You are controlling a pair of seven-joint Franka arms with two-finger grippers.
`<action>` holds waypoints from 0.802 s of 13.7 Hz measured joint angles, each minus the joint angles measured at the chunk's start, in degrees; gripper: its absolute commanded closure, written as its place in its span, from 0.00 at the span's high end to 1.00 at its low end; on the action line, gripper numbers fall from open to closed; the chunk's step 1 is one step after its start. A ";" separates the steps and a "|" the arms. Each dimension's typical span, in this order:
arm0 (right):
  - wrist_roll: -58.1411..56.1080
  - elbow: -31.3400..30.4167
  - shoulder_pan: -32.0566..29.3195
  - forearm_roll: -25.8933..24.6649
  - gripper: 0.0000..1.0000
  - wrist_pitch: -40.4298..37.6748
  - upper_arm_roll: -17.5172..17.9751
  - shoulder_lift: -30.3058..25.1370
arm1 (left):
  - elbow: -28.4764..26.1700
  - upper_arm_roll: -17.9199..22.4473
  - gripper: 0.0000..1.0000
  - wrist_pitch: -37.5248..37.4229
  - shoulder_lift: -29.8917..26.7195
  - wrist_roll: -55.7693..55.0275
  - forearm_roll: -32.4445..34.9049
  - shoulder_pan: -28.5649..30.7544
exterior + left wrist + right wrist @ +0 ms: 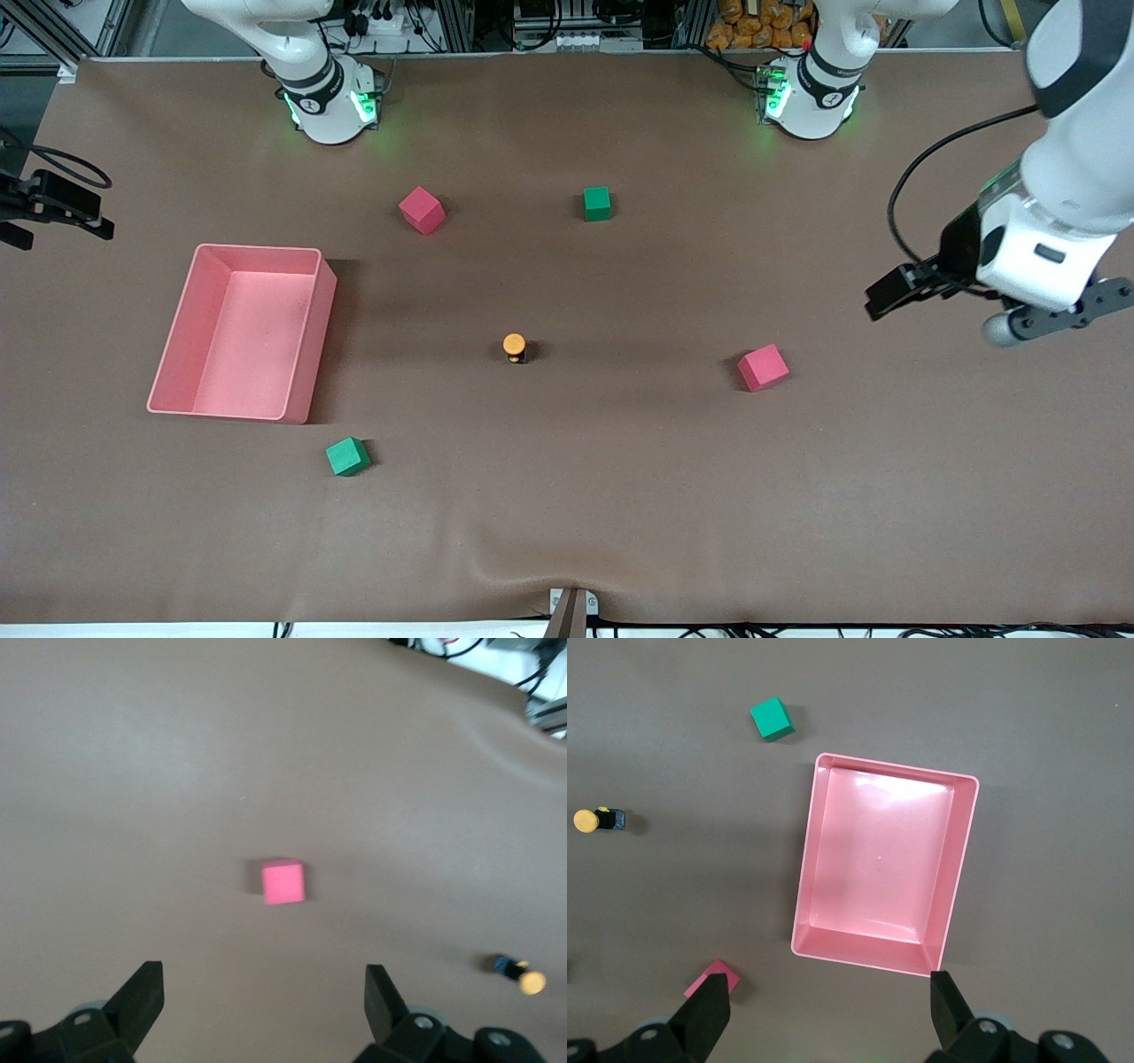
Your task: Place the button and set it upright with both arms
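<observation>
The button [515, 346], a small orange cap on a black body, stands on the brown mat near the table's middle with its cap up. It also shows in the left wrist view as the button [519, 974] and in the right wrist view as the button [596, 820]. My left gripper [1054, 315] hangs over the mat at the left arm's end of the table. Its fingers [142, 1003] are open and empty. My right gripper [830, 1010] is open and empty, high above the mat beside the pink tray [809, 870]. It shows in the front view.
The pink tray [312, 337] lies toward the right arm's end. One red cube [763, 367] sits between the button and my left gripper, another red cube [422, 210] nearer the bases. A green cube [597, 203] lies near the bases, a second green cube [347, 456] nearer the camera.
</observation>
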 measured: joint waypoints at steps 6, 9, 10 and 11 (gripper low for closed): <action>0.00 0.25 0.00 -0.01 1.00 -1.50 -0.02 -0.06 | -10.10 -1.57 1.00 -1.28 -9.95 10.07 0.85 8.16; 0.01 0.35 0.00 -0.02 1.00 -1.89 -0.06 -0.06 | -13.66 -1.90 1.00 -1.22 -12.75 11.34 0.85 8.65; 0.01 0.37 0.00 -0.02 1.00 -1.97 -0.07 -0.06 | -14.18 -2.17 1.00 -1.21 -13.10 12.17 0.85 8.66; 0.01 0.39 0.00 -0.02 1.00 -2.04 -0.08 -0.06 | -14.64 -2.66 1.00 -1.21 -13.37 12.60 0.91 8.69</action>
